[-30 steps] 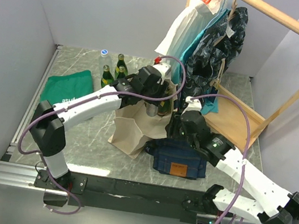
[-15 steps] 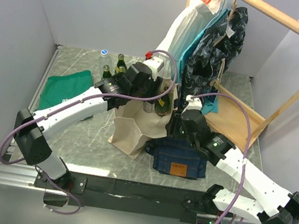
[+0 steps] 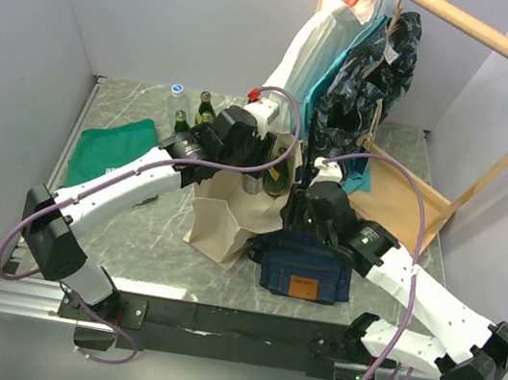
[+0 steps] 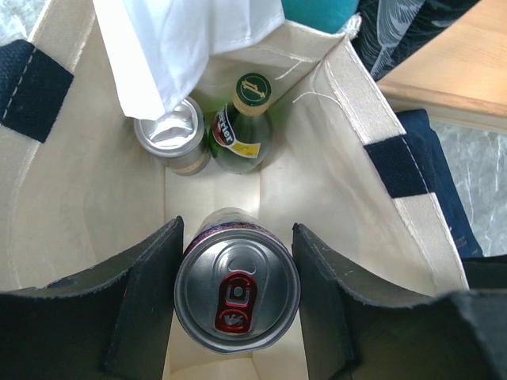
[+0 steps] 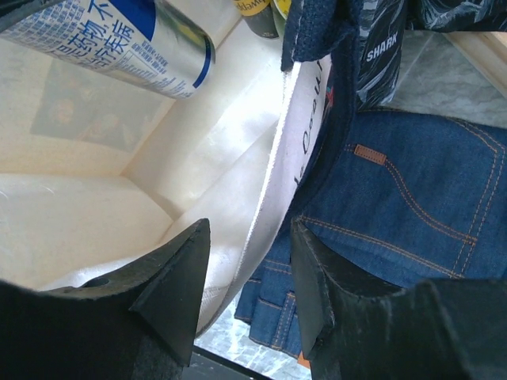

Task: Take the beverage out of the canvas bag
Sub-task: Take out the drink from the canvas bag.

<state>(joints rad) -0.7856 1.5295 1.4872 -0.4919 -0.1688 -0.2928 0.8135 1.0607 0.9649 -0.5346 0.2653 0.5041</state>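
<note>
Silver beverage can, upright inside the canvas bag, is clamped in our left end effector, ready for lifting. Our right end effector straddles the bag's rim, jaws apart, likely steadying its mouth.

The far end of the canvas bag is pretty crowded by a drooping white cloth, a silver can and a green bottle. Only a narrow gap is left before the gripped red-tab can
</note>
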